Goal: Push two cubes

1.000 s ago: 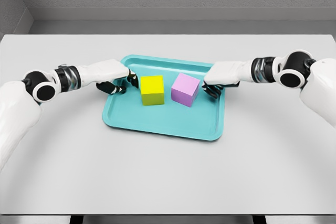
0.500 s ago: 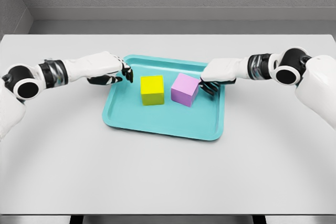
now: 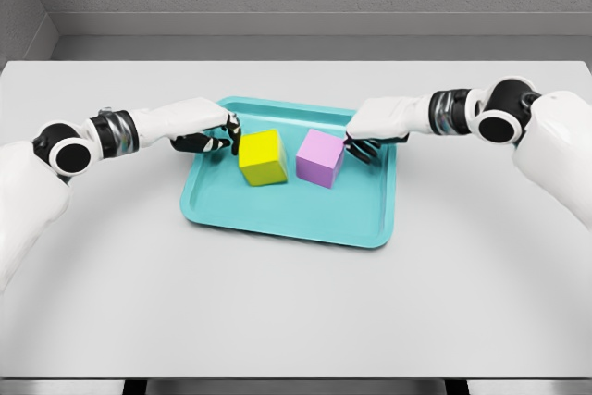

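Head cam view: teal tray sits on the grey table, roughly mid-table, w/ its long side running left-right and slightly skewed. Two cubes inside, both in the back half of the tray.

Yellow cube is on the left, twisted a bit so one vertical edge points toward the camera-left corner; its faces aren't square to the tray rim. Purple cube is to its right, also turned a little, w/ a corner edge facing roughly front-right. Cubes have no real long axis obv, so only the yaw matters. They're near each other but apart, w/ a strip of tray floor showing between them.

Left hand comes in from the left over the tray's back-left corner, dark fingers curled together, tips right at the yellow cube's left face; looks like touching, not gripping anything. Right hand comes in from the right, fingers bunched and bent downward, tips up against the purple cube's right side, also holding nothing. Both forearms stretch nearly level across the table.
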Motion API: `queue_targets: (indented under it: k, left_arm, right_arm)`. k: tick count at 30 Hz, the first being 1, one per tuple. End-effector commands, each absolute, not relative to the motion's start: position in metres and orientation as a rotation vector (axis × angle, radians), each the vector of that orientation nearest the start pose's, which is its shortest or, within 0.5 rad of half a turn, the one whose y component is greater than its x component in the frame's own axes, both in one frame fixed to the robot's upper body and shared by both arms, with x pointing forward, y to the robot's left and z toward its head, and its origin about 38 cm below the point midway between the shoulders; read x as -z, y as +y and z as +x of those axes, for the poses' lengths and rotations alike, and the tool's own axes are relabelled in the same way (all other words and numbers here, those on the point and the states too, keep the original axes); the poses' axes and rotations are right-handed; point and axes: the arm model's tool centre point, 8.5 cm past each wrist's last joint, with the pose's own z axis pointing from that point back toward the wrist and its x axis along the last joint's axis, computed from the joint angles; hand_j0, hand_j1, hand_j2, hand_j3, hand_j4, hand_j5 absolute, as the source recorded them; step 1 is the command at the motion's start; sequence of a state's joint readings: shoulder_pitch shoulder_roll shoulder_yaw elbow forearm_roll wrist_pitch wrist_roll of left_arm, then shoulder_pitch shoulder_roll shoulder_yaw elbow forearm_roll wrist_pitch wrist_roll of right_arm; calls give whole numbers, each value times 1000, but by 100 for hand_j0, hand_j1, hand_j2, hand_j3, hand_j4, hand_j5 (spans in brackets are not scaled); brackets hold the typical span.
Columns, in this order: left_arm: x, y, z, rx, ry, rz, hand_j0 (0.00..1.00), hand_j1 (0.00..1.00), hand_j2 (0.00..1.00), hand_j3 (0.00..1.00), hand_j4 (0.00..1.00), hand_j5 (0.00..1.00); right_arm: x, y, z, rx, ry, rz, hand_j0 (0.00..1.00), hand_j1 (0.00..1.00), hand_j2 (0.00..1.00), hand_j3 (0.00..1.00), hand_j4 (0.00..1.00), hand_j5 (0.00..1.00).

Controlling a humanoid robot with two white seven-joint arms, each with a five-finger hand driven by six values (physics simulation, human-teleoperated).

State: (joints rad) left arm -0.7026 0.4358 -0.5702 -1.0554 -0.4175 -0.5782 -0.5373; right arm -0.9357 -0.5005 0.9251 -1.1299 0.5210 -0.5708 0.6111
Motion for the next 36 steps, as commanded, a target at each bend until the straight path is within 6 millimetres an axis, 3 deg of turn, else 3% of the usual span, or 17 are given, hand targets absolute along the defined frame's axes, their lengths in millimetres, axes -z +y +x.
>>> queue_targets:
  k: [1, 11, 13, 14, 16, 17, 19, 20, 21, 23, 25, 28, 31, 36]
  left_arm:
    - [-139, 227, 488, 1908, -1421, 190, 51, 51, 51, 51, 51, 51]
    - [-165, 224, 481, 1921, -1511, 206, 53, 53, 53, 53, 53, 53]
    - [-165, 227, 481, 1889, -1525, 186, 72, 72, 72, 72, 72, 72]
    - [-170, 233, 484, 1867, -1535, 205, 90, 90, 90, 90, 90, 90]
    - [-169, 241, 484, 1830, -1540, 210, 99, 99, 99, 99, 99, 99]
    - [-183, 258, 487, 1771, -1574, 243, 100, 100, 100, 100, 100, 100]
    - [-209, 318, 484, 1663, -1586, 288, 100, 100, 100, 100, 100, 100]
    - [-203, 342, 476, 1665, -1528, 312, 100, 100, 100, 100, 100, 100]
    - [-191, 343, 471, 1661, -1508, 293, 100, 100, 100, 100, 100, 100]
    - [-203, 359, 464, 1658, -1511, 339, 100, 100, 100, 100, 100, 100]
    - [-190, 356, 454, 1685, -1474, 296, 100, 100, 100, 100, 100, 100]
    - [-199, 368, 450, 1664, -1487, 328, 100, 100, 100, 100, 100, 100]
    - [-208, 345, 451, 1680, -1558, 308, 100, 100, 100, 100, 100, 100]
    - [-207, 343, 452, 1676, -1565, 303, 100, 100, 100, 100, 100, 100]
  right_arm:
    - [-179, -189, 498, -2316, -1208, -301, 13, 13, 13, 13, 13, 13]
    - [-182, -186, 499, -2320, -1214, -303, 13, 13, 13, 13, 13, 13]
    - [-183, -186, 499, -2321, -1216, -304, 13, 13, 13, 13, 13, 13]
    - [-183, -186, 499, -2320, -1215, -305, 13, 13, 13, 13, 13, 13]
    - [-183, -185, 499, -2321, -1218, -304, 13, 13, 13, 13, 13, 13]
    - [-184, -185, 499, -2322, -1219, -307, 13, 13, 13, 13, 13, 13]
    - [-185, -185, 500, -2321, -1219, -309, 13, 13, 13, 13, 13, 13]
    - [-184, -187, 501, -2318, -1213, -308, 13, 13, 13, 13, 13, 13]
    - [-183, -187, 501, -2317, -1212, -308, 13, 13, 13, 13, 13, 13]
    - [-184, -189, 501, -2315, -1211, -312, 13, 13, 13, 13, 13, 13]
    - [-185, -192, 501, -2315, -1208, -315, 13, 13, 13, 13, 13, 13]
    - [-189, -187, 499, -2351, -1211, -317, 14, 14, 14, 14, 14, 14]
    - [-192, -179, 491, -2434, -1185, -320, 14, 14, 14, 14, 14, 14]
    - [-195, -165, 484, -2560, -1130, -321, 15, 15, 15, 15, 15, 15]
